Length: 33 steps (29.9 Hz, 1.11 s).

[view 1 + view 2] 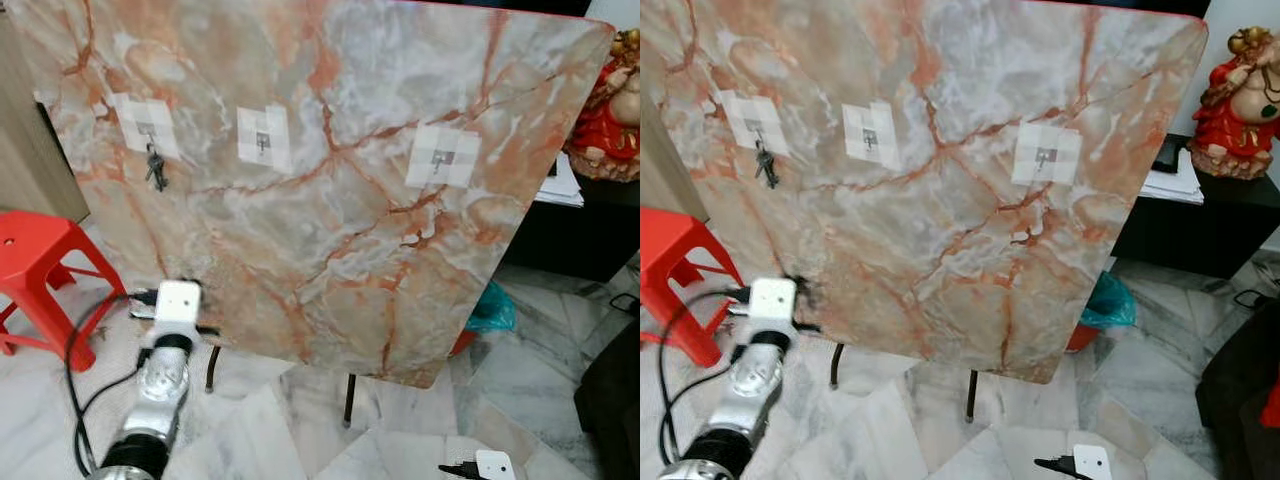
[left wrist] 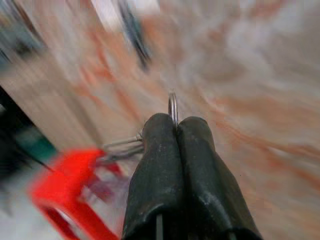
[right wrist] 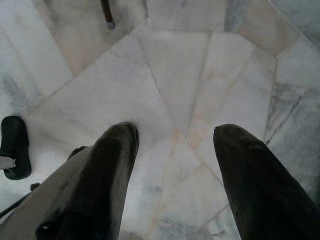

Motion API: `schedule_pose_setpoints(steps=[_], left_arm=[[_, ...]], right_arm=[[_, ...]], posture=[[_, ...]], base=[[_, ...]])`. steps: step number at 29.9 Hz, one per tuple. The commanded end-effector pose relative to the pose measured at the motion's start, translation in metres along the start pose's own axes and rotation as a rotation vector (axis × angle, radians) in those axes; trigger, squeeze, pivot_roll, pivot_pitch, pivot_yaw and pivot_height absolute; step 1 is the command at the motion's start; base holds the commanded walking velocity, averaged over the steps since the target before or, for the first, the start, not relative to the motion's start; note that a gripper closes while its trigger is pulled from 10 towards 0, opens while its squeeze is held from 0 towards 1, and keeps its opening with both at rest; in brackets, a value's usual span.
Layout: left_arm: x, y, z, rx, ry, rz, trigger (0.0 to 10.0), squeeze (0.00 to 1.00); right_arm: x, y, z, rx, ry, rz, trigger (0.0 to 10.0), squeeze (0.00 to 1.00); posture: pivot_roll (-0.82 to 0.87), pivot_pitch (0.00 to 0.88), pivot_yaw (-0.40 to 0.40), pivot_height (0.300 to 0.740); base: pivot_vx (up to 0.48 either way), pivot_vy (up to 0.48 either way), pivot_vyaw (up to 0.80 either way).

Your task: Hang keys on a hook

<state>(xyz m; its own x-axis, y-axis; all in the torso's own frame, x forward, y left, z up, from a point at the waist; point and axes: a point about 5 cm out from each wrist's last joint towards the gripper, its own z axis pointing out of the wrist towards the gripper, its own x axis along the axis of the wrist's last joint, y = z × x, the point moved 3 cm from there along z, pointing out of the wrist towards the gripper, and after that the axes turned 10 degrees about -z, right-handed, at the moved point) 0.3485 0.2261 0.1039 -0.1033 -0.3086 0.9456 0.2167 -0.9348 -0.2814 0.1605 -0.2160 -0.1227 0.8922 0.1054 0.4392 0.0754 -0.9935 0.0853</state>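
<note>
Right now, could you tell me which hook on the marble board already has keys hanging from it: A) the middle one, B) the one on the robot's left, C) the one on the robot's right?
B: a dark bunch of keys hangs under the left hook.

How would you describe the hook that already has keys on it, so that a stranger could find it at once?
Find the big marble-patterned board standing tilted on the floor, with three small hooks on pale patches in a row across its upper part. Take the hook at the robot's left, nearest the red stool. Only it carries a dark bunch of keys; the others hang bare.
</note>
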Motion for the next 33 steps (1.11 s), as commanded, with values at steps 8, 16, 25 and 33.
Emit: schedule_pose_setpoints(steps=[8, 16, 25, 33], left_arm=[[0.035, 0.017, 0.01, -0.063, 0.183, 0.389, 10.0, 0.0], [0.049, 0.051, -0.002, -0.379, 0.121, -0.141, 10.0, 0.0], [0.076, 0.025, -0.001, -0.481, 0.101, -0.73, 10.0, 0.0], [0.09, 0.014, -0.025, -0.721, 0.114, -1.053, 10.0, 0.0]], right_arm=[[0.01, -0.011, 0.002, 0.005, 0.027, -0.016, 10.0, 0.0], [0.014, -0.022, 0.004, 0.02, 0.03, -0.031, 10.0, 0.0], [0.019, -0.03, 0.004, 0.03, 0.04, -0.035, 10.0, 0.0], [0.014, -0.023, 0.003, 0.027, 0.04, -0.033, 10.0, 0.0]], posture=[[0.12, 0.0, -0.083, 0.74], [0.13, 0.0, -0.097, 0.74], [0.13, 0.0, -0.099, 0.74], [0.13, 0.0, -0.1, 0.74]], base=[[0.0, 0.0, 0.0], [0.0, 0.0, 0.0], [0.0, 0.0, 0.0], [0.0, 0.0, 0.0]])
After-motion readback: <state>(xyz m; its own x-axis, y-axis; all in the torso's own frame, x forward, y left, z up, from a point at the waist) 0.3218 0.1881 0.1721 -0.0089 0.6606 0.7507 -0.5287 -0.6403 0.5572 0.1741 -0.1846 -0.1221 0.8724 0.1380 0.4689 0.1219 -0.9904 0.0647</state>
